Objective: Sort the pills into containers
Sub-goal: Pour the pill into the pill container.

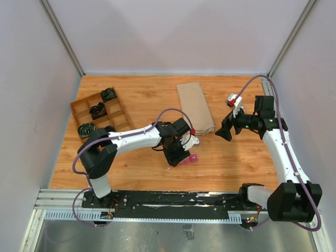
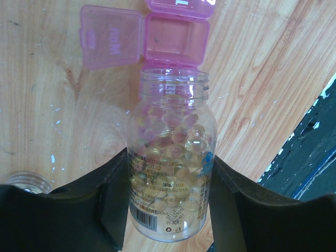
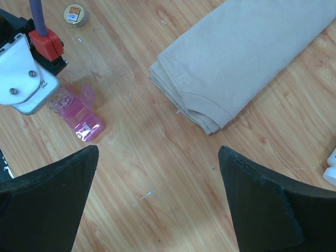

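At 12 o'clock from the left tool (image 2: pixel 169 173), just beyond the mouth of the pill bottle (image 2: pixel 170 131) it pinches, the containers (image 2: pixel 177 39) lie on the worktop (image 2: pixel 42 131), one lid (image 2: pixel 110 37) open. The bottle's long axis aims there; the right tool (image 3: pixel 158 152), spread, is farther off.

Light wooden tabletop (image 1: pixel 142 92), scuffed with pale flecks and scratches in both wrist views. At upper left of the top view, flat on the wood, a brown divided tray (image 1: pixel 89 96). At upper centre, a folded beige cloth (image 1: pixel 195 107), laid lengthwise away from the near edge. Just below centre, a pink pill strip (image 1: pixel 190 158); at the top of the left wrist view, one lid (image 2: pixel 111 37) swung open to the left. At upper left of the right wrist view, a small round cap (image 3: pixel 76 14), well apart from the cloth. At lower left of the left wrist view, a clear round rim (image 2: pixel 26 182), mostly hidden. At the right edge of the right wrist view, a small white object (image 3: pixel 331 169), cut off by the frame.
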Available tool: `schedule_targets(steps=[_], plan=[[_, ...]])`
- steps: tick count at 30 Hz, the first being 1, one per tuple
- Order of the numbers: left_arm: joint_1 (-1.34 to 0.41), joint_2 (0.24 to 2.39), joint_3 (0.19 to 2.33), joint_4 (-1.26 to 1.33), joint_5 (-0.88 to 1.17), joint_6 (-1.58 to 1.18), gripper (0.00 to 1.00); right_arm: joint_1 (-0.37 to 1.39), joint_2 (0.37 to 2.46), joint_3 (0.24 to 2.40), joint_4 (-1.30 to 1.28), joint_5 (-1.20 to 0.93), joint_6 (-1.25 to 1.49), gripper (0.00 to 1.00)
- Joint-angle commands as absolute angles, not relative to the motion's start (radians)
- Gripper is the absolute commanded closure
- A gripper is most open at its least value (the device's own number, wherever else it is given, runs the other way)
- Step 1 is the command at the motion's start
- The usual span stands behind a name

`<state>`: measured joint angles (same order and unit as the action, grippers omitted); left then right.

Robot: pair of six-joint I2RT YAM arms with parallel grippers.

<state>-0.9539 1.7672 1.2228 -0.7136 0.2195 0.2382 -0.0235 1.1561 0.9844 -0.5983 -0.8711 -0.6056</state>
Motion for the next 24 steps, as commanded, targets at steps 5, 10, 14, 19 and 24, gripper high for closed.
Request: schedule_targets(steps=[5, 10, 14, 19, 24], plan=[[-0.96, 1.741, 1.234, -0.723, 0.238, 0.229, 1.0, -0.04, 1.159, 1.006, -0.612, -0.893, -0.6, 0.01], [-0.969, 1.761, 1.23, -0.735, 0.211, 0.226, 1.0, -0.04, 1.16, 1.006, -0.612, -0.89, -0.599, 0.01], [-0.966, 1.74, 1.226, -0.723, 0.205, 0.228, 1.0, -0.04, 1.164, 1.007, -0.613, -0.891, -0.599, 0.01], [-0.968, 1.759, 1.244, -0.736, 0.226, 0.233, 1.0, -0.041, 1.163, 1.007, -0.612, -0.888, -0.599, 0.01], [-0.975, 1.763, 1.265, -0.758, 0.215, 0.233, 1.0, -0.041, 1.163, 1.006, -0.612, -0.885, -0.6, 0.01]])
